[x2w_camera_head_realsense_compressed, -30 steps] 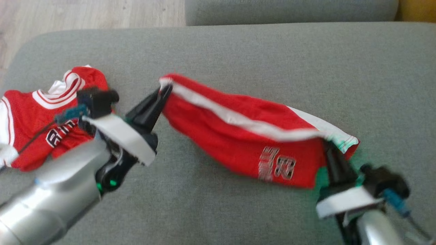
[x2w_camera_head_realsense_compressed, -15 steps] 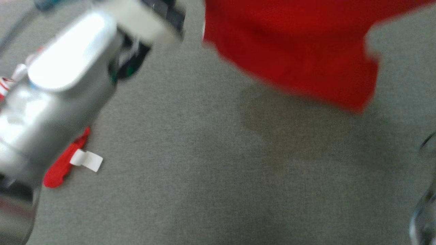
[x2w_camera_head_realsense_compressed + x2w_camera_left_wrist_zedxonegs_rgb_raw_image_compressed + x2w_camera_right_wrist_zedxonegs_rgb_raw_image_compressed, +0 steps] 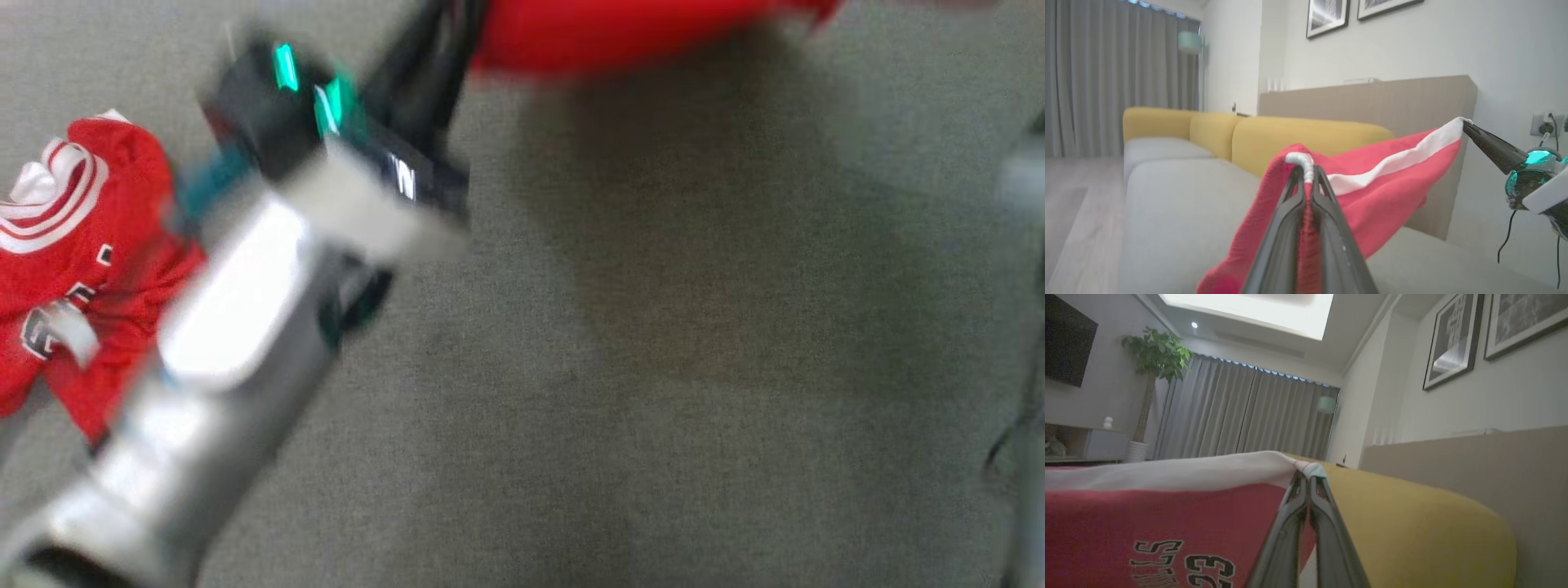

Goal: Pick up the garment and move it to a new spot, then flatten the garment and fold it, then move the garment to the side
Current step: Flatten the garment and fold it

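Red cloth with a white band along its upper edge, the garment (image 3: 1380, 192) hangs stretched in the air between the two hands, lifted off the grey sofa seat (image 3: 653, 367). Dark printed lettering shows on its face in the right wrist view. In the blurred head view its lower edge runs along the top of the picture, and a soft shadow lies on the seat beneath it.

The left hand (image 3: 1306, 173) has its two dark fingers pressed together on one white-trimmed corner, with a fold of red cloth pinched down between them. The right hand (image 3: 1306, 477) is likewise closed tight on the opposite corner, where the white band ends. Seen from the left wrist, that right hand's pointed tip holds the far end of the band higher than the near corner, so the band slopes up toward it.

A second red jersey (image 3: 73, 245) with white striped trim lies crumpled on the seat at the robot's left, well apart from the lifted garment and partly behind the left forearm.

Behind the seat rises a yellow backrest (image 3: 1290, 134). Framed pictures (image 3: 1327, 16) hang on the pale wall, grey curtains (image 3: 1241, 412) cover the far window, and a leafy plant (image 3: 1155, 351) stands beside them.
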Available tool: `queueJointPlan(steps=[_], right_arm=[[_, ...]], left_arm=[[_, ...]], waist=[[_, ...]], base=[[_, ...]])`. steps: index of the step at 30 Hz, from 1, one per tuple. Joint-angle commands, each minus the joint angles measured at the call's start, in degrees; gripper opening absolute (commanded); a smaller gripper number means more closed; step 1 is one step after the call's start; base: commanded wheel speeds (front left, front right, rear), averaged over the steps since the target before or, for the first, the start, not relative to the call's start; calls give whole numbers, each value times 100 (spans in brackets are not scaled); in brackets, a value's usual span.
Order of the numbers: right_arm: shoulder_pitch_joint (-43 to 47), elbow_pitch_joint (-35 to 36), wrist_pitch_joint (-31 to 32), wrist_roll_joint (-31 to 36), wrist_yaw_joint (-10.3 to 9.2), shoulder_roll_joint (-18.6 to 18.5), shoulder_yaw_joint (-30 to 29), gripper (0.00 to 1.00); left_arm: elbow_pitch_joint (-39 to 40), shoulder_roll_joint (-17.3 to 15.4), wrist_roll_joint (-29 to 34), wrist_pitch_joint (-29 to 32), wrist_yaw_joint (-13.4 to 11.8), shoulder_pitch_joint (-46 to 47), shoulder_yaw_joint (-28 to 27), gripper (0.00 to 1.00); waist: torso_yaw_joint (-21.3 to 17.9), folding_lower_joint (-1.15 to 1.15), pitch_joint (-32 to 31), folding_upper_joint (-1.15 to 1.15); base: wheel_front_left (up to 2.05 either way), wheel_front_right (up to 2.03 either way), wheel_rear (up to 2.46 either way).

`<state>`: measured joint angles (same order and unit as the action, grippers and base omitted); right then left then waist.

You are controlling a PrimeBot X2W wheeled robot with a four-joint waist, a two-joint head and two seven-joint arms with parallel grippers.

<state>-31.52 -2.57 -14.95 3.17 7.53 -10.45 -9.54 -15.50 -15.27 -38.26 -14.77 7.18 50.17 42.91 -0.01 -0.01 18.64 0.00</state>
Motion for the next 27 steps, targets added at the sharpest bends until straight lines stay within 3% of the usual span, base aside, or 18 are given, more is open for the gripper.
queueJointPlan(steps=[1,11,22,27], right_arm=[[234,220,-5,-43,-4,111,101,0],[2883,780,-3,-509,-4,639,-3,0],[4466,2177,518,-804,-4,674,-205,0],[4706,2498,807,-863,-4,596,-92,0]], left_arm=[[217,-186,95,-22,29,-129,-239,0],[537,-231,756,-22,30,-2907,-305,0],[973,-340,873,-22,30,-4262,-288,0],[1234,-246,830,-22,30,-4582,-440,0]], waist=[[5,1,-66,0],[-145,1,-424,0],[-430,1,-801,0],[-428,1,-1011,0]], base=[[0,0,0],[0,0,0],[0,0,0],[0,0,0]])
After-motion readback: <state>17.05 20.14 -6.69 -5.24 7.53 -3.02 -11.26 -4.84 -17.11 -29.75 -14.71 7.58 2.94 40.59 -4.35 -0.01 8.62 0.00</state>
